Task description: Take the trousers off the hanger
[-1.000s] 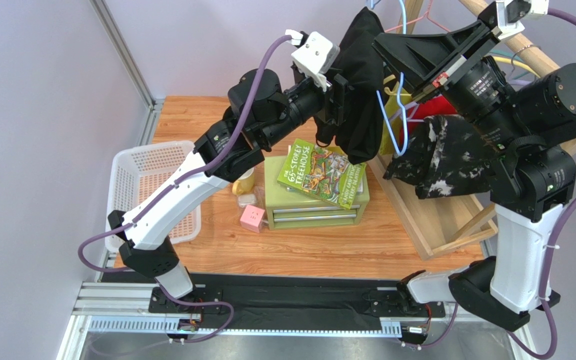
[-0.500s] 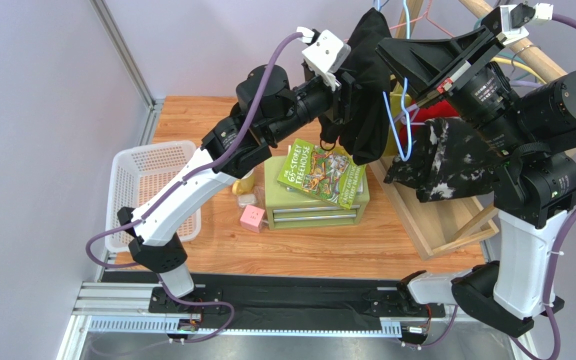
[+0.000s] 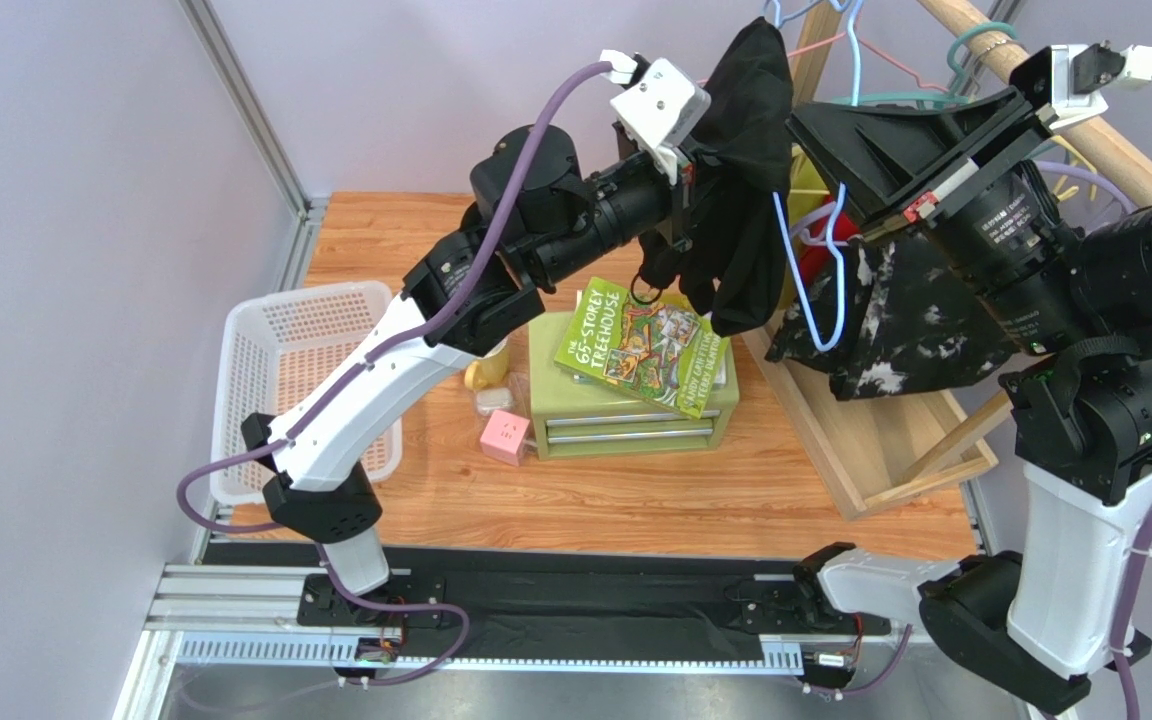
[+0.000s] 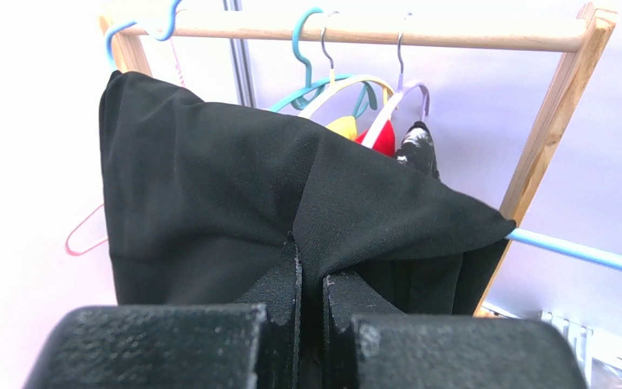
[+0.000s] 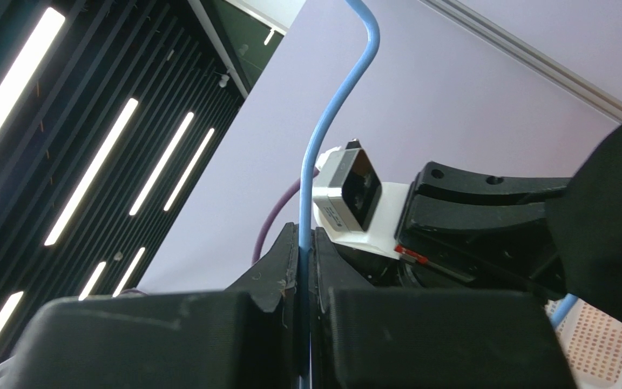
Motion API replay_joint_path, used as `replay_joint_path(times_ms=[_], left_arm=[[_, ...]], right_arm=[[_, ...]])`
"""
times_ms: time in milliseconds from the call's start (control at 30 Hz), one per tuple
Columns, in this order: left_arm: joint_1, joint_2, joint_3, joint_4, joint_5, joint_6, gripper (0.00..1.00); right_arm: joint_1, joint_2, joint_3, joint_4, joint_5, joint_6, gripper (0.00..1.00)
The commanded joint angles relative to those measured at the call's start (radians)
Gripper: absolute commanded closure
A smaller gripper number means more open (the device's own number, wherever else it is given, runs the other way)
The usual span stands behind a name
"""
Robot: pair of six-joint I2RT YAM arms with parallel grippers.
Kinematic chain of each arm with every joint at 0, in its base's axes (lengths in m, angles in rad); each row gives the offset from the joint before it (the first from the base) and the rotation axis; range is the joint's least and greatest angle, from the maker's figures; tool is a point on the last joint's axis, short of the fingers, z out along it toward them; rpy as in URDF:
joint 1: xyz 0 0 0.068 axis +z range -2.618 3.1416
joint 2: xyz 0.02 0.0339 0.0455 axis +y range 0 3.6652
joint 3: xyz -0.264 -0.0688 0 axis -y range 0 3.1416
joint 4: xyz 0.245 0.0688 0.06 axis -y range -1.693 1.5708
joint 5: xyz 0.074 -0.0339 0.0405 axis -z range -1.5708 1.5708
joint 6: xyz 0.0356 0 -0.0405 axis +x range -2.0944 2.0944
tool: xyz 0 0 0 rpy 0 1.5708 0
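A pair of black trousers (image 3: 745,143) hangs over a light-blue wire hanger (image 3: 815,308) in front of the wooden rail (image 4: 355,29). My left gripper (image 3: 684,203) is shut on a fold of that black cloth (image 4: 233,186), which puckers toward the pinch in the left wrist view (image 4: 310,263). My right gripper (image 3: 823,165) is shut on the blue hanger wire (image 5: 322,138), which runs straight up between its jaws. Behind hang yellow-green (image 4: 343,126), red (image 4: 383,142) and black white-speckled trousers (image 3: 913,323) on other hangers.
A green drawer box (image 3: 620,420) with a picture book (image 3: 642,342) on top stands under the trousers. A white basket (image 3: 289,360) sits at the left, a pink cube (image 3: 504,435) and a small jar beside the box. The rack's wooden base (image 3: 875,450) lies at the right.
My left gripper has shut on the black trousers. The right arm has drawn to the right and toward the front with the blue hanger, and the trousers have swung slightly right.
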Motion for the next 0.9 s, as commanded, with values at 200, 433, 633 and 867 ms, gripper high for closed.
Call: replay_joint_path(times_ms=[200,433,633,867], left_arm=[[-0.005,-0.203,-0.088,0.234,-0.099,-0.001,1.0],[-0.006,-0.244,-0.125,0.309,-0.133,0.013,1.0],[-0.006,-0.215,-0.029,0.324,-0.162,0.085,1.0],[-0.008,-0.299,-0.145,0.325,-0.177,0.102,1.0]], right_arm=[[0.005,-0.109,-0.062,0.021,0.197,-0.148,1.0],[0.005,-0.126,-0.111,-0.007,0.218,-0.167,1.0],[0.005,-0.143,-0.172,-0.036,0.259,-0.188,1.0],[0.005,-0.229,-0.266,-0.109,0.528,-0.259,1.0]])
